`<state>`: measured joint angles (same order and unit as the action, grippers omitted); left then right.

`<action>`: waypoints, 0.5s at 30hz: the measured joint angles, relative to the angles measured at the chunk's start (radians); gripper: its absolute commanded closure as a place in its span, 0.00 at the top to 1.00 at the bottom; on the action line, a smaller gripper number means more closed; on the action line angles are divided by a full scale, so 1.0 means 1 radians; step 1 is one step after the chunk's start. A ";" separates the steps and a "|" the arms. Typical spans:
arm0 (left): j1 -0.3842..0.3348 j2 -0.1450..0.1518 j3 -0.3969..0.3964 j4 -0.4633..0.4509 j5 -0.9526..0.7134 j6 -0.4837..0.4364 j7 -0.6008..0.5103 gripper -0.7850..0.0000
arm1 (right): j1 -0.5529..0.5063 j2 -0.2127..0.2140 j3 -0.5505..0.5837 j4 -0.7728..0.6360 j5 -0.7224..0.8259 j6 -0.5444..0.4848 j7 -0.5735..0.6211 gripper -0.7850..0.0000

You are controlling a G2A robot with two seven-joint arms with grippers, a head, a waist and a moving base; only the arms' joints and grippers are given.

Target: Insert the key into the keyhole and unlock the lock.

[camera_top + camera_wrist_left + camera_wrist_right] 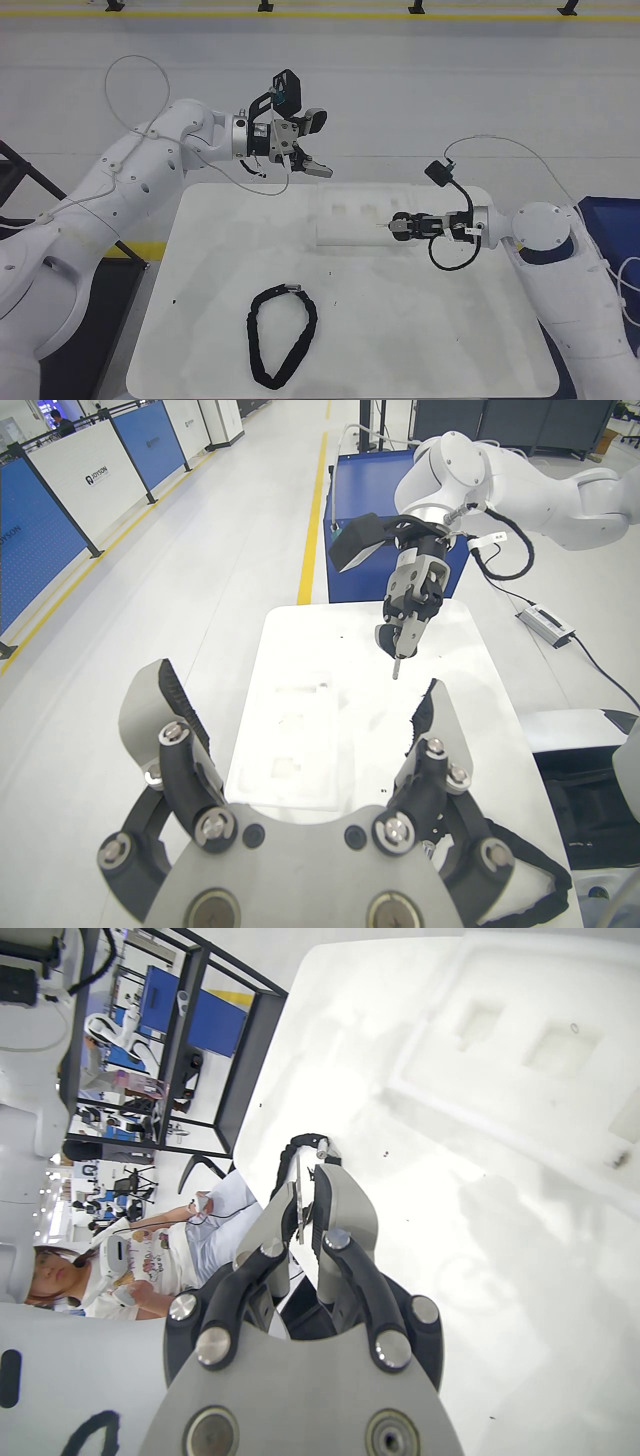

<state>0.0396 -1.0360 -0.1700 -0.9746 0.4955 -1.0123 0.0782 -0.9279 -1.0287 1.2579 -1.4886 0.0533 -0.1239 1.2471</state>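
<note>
Key: thin flat metal blade, and we judge it light, stiff and slick. It can pivot in a two-pad pinch if the tip takes side load. The right gripper is pressed together on its head end, with the blade sticking out past the fingertips. In the top view it sits at about 1 o'clock from table centre, off the surface, with the blade pointing toward 9 o'clock over the white foam block.

Lock: a black sleeved chain loop lying flat at about 8 o'clock from table centre, well apart from the key. Its metal lock body is at the loop's 12 o'clock. We can't see the keyhole face.

Handling, our call:
- The chain is floppy and fairly heavy, and the sleeve gives soft grip. It will drag and twist under insertion push.
- The lock body is the only stiff part, so take hold there, just behind the keyhole, not on the chain.
- Insertion and turning need that body held firmly.

Left gripper: fingers spread wide and holding nothing. It is raised at about 12 o'clock, by the far edge of the table, well away from the lock.
</note>
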 measured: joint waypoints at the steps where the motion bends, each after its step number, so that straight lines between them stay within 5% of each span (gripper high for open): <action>1: 0.000 0.000 0.000 0.000 0.000 0.000 0.000 1.00 | -0.003 0.000 0.005 0.007 0.023 -0.009 -0.003 0.00; 15: 0.000 0.000 0.000 0.000 0.000 0.000 0.000 1.00 | -0.014 0.004 0.037 0.065 0.172 -0.065 -0.016 0.00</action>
<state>0.0396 -1.0360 -0.1700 -0.9746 0.4955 -1.0123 0.0782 -0.9421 -1.0251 1.2954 -1.4239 0.2252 -0.1893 1.2313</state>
